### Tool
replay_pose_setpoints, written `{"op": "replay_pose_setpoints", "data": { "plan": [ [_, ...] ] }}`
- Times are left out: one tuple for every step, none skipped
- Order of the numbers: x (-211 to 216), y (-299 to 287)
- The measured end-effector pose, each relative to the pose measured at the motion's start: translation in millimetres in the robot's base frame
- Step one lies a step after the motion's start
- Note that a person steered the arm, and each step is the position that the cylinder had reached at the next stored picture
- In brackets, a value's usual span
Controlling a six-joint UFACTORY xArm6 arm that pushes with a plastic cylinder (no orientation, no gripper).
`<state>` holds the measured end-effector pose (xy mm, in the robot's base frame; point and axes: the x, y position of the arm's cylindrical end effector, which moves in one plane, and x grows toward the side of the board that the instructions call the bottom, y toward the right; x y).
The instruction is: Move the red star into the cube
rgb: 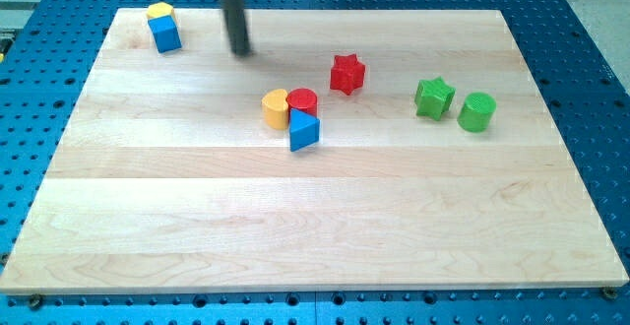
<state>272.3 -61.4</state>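
The red star (346,74) sits upright on the bench (315,227) a little right of centre and toward the top edge, with bare wood all around it and nothing touching it. My tip (241,52), the only tool here, is a plain dark rod with nothing to open or close and nothing held; it rests on the wood near the top edge, left of centre, well apart from the star and touching no block. Outward to the view's left, in the top-left corner, the blue cube (165,35) stands with a yellow block (159,12) pressed against its far side; that block's shape is hard to make out. Below and right of the tip, near the bench's middle, three blocks cluster together: a yellow heart-shaped block (275,108), a red cylinder (302,101) just beside it, and a blue triangular block (303,131) touching them from below. Toward the right edge, a green star (434,97) and a green cylinder (476,111) stand just beside each other.
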Motion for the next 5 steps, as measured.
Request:
{"op": "replay_pose_setpoints", "data": {
  "plan": [
    [1.3, 101.8],
    [38.2, 165.5],
    [88.6, 126.2],
    [77.5, 43.2],
    [42.5, -27.0]
  ]
}}
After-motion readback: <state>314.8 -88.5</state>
